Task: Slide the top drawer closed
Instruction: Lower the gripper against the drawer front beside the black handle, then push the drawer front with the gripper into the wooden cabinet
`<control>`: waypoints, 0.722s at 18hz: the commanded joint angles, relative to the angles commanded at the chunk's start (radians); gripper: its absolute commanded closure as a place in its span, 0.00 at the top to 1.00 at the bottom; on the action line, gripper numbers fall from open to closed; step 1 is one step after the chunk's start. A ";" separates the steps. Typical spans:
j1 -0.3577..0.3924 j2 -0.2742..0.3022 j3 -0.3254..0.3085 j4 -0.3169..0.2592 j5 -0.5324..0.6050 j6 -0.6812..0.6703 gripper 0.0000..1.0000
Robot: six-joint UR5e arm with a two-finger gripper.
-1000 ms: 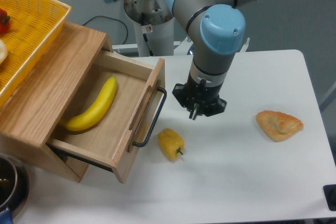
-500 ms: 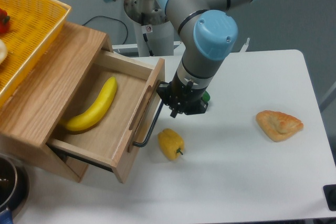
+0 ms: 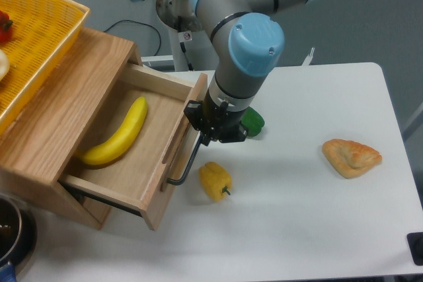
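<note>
While no writing reads, the tool point(image 3: 206, 138) meets the top drawer point(image 3: 142, 146)

I see white table point(image 3: 317, 229) filling most of view, rounded corner at far right. Behind it, plain grey-blue wall point(image 3: 383, 11), evenly lit, soft shadows only. Black cable point(image 3: 135, 26) loops along back edge near white pedestal point(image 3: 192, 44). Dark strip of floor point(image 3: 413, 120) shows past right edge. Light looks diffuse, overhead, no hard glare on tabletop.
</note>
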 joint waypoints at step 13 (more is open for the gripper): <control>-0.112 0.034 -0.040 0.002 -0.024 -0.098 0.00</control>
